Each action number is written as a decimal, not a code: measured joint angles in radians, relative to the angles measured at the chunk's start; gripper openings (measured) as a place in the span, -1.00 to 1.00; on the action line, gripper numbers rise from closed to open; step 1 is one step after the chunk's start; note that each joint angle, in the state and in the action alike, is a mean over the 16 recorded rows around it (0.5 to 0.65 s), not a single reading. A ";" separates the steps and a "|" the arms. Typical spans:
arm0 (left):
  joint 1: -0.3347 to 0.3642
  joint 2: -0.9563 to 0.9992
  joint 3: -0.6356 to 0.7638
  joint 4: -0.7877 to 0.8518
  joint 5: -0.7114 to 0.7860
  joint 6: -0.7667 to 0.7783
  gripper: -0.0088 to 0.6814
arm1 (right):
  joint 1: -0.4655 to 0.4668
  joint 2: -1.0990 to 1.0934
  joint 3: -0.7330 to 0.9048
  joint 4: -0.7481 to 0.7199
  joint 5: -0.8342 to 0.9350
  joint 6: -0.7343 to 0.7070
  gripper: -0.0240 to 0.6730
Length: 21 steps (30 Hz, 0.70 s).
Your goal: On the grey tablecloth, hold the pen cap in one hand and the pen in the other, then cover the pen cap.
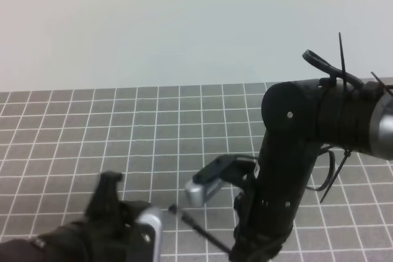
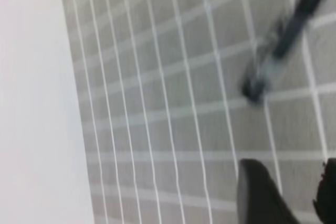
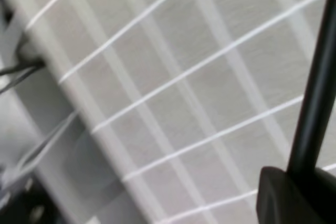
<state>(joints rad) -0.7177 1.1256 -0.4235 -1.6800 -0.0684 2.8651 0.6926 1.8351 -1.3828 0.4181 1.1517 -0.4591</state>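
Where a pale wall backs the grey tablecloth (image 1: 92, 133), right fingers (image 3: 294, 195) pinch the pen (image 3: 315, 93); left fingers (image 2: 260, 198) gape empty.

Plain off-white wall (image 1: 184, 23) across the whole upper part of the high view, unmarked and evenly lit, ending in a straight line that rises slightly toward the right. In the left wrist view, a blurred white band (image 2: 37, 108) down the left side, bare and featureless, too soft to tell whether wall or surface. In the right wrist view, a pale grey strip (image 3: 68, 150) running diagonally from upper left to lower middle, out of focus, darker toward the lower left corner.
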 joint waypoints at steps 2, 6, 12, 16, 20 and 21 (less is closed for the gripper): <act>0.000 0.000 -0.002 -0.021 -0.042 -0.040 -0.47 | -0.015 0.000 0.000 -0.014 -0.022 0.028 -0.73; 0.000 0.000 -0.013 -0.058 -0.148 -0.170 -0.67 | -0.055 0.003 0.000 -0.033 -0.076 0.094 -0.73; 0.000 0.000 -0.044 -0.075 -0.312 -0.457 -0.92 | -0.121 0.014 0.000 -0.035 -0.164 0.213 -0.73; 0.000 0.000 -0.065 -0.078 -0.400 -0.685 -0.97 | -0.150 0.032 0.000 -0.031 -0.216 0.299 -0.73; 0.000 0.000 -0.080 -0.080 -0.462 -0.860 -0.97 | -0.164 0.057 0.000 -0.028 -0.260 0.380 -0.73; 0.000 0.000 -0.082 -0.080 -0.471 -0.896 -0.97 | -0.165 0.064 0.000 -0.028 -0.270 0.398 -0.73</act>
<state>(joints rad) -0.7177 1.1256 -0.5057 -1.7605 -0.5398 1.9696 0.5272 1.8992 -1.3828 0.3899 0.8821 -0.0610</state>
